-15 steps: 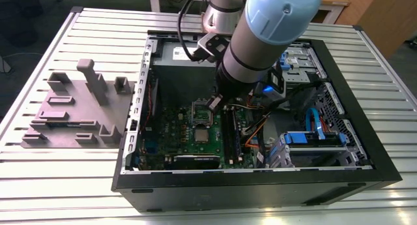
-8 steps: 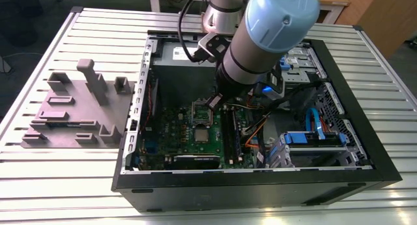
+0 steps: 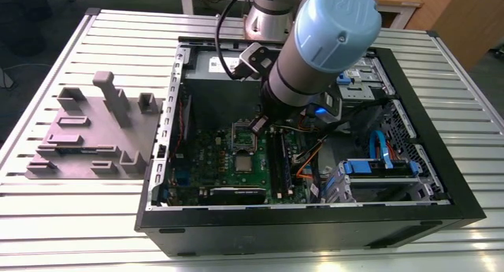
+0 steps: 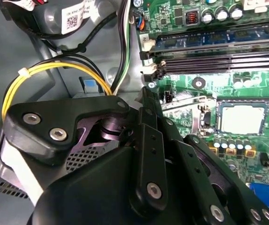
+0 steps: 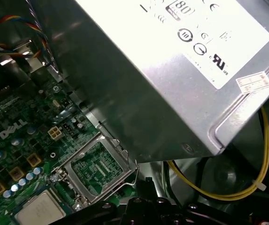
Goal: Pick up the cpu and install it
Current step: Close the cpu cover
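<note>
The jaws are shut; nothing is seen held. The cpu (image 3: 242, 163) (image 4: 241, 118) (image 5: 38, 213) lies flat, silver face up, on the green circuit board (image 3: 209, 160), inside a dark square surround. Just beside it a hinged metal frame (image 3: 242, 137) (image 5: 99, 168) stands open. The gripper (image 3: 259, 125) hangs over that frame, apart from the cpu. The step in hand is judged to be the closing of the frame over the cpu. The gripper is best set against the frame before any push is made. Contact is best kept to the frame, with light force, since the chip is thin. Clearance is to be watched against the memory slots (image 3: 277, 160) (image 4: 219, 58), the yellow cable (image 5: 219, 194) and the grey box (image 5: 162, 70).
</note>
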Tool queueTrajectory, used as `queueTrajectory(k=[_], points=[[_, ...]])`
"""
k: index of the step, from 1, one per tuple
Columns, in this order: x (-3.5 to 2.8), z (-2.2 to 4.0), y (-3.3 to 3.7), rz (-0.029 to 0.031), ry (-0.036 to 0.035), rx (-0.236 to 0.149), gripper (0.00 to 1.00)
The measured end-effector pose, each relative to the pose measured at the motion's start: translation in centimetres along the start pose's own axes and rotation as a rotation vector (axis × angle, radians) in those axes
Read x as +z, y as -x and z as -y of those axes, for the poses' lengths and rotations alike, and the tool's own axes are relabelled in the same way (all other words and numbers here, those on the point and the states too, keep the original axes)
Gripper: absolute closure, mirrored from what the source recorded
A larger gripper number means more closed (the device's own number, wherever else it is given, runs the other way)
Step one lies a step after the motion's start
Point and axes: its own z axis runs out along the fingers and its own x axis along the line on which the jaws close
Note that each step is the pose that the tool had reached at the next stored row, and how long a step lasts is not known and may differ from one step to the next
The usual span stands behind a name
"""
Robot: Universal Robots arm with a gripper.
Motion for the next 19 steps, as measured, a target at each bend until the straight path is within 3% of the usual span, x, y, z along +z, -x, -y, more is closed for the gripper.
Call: queueTrajectory(k=[5, 15, 19], points=[[0.47, 0.07, 0.0, 0.0073, 0.0067, -0.001, 0.9], [1.03, 0.04, 0.09, 0.0122, 0.011, -0.002, 0.9], [1.31, 0.11, 0.04, 0.0168, 0.0151, -0.002, 0.9]])
